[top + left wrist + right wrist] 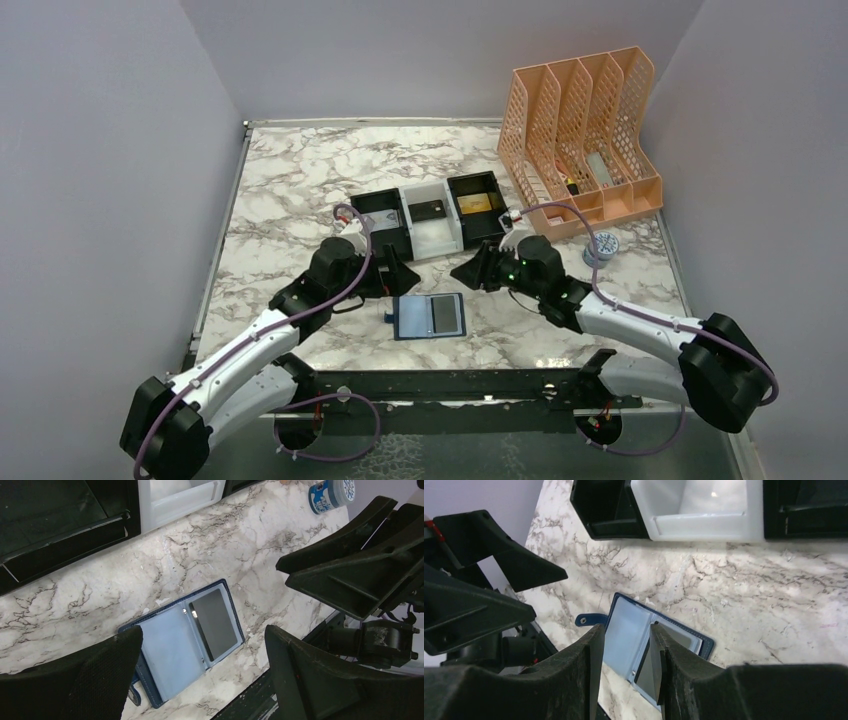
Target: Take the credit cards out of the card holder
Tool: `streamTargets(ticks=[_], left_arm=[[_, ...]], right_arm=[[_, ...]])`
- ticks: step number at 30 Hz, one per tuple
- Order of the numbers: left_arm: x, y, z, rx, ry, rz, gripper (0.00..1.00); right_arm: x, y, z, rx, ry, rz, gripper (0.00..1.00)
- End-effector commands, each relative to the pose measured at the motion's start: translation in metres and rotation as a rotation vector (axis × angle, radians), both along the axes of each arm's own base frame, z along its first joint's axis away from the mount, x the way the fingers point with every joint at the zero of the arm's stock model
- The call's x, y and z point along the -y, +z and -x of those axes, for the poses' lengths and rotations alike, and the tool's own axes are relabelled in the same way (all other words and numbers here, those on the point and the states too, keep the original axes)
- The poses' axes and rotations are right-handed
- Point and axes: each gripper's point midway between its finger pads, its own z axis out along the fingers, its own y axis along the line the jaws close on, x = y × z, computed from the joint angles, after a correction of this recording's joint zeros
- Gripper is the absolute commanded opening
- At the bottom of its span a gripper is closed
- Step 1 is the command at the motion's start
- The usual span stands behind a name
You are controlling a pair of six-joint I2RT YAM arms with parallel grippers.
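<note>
**Left to right.** Left gripper (400, 275): jaws wide apart, empty, at 10 o'clock of the card holder (430, 317) (open flat on the marble table (290, 190)). A grey card (215, 625) fills its right pocket, face too dim to read. At 12 o'clock, the tray (435, 245) holds a dark card (432, 210) and a gold card (475, 203). Right gripper (626, 627): jaws partly apart, empty, at 2 o'clock. The print on the tub (332, 492) is blurred and cut off.

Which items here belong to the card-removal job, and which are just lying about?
Job: card holder, grey card in it, dark card and gold card in the tray.
Lying about: file rack, blue-white tub.
</note>
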Motion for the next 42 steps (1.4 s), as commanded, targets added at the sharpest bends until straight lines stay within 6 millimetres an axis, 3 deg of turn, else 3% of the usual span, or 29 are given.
streamTargets(ticks=[1, 6, 10, 16, 22, 31, 42], left_arm=[[0.006, 0.001, 0.0, 0.019, -0.026, 0.029, 0.93], [0.008, 0.0, -0.001, 0.023, -0.032, 0.039, 0.91], [0.022, 0.003, -0.002, 0.021, -0.062, 0.092, 0.86], [0.047, -0.015, 0.003, 0.007, -0.107, 0.056, 0.81], [0.066, -0.036, 0.012, -0.018, -0.147, 0.021, 0.66], [0.066, -0.067, 0.016, -0.067, -0.113, -0.044, 0.53], [0.061, -0.096, 0.019, -0.117, -0.061, -0.065, 0.46]], right_arm=[[-0.005, -0.002, 0.023, -0.067, 0.082, -0.047, 0.4], [-0.01, -0.011, 0.031, -0.097, 0.137, -0.041, 0.4], [-0.013, -0.022, 0.038, -0.134, 0.19, -0.007, 0.36], [0.001, -0.044, 0.04, -0.16, 0.149, 0.073, 0.33], [0.001, -0.062, 0.047, -0.193, 0.198, 0.119, 0.28], [-0.009, -0.083, 0.052, -0.246, 0.265, 0.119, 0.26], [0.0, -0.099, 0.047, -0.261, 0.2, 0.166, 0.21]])
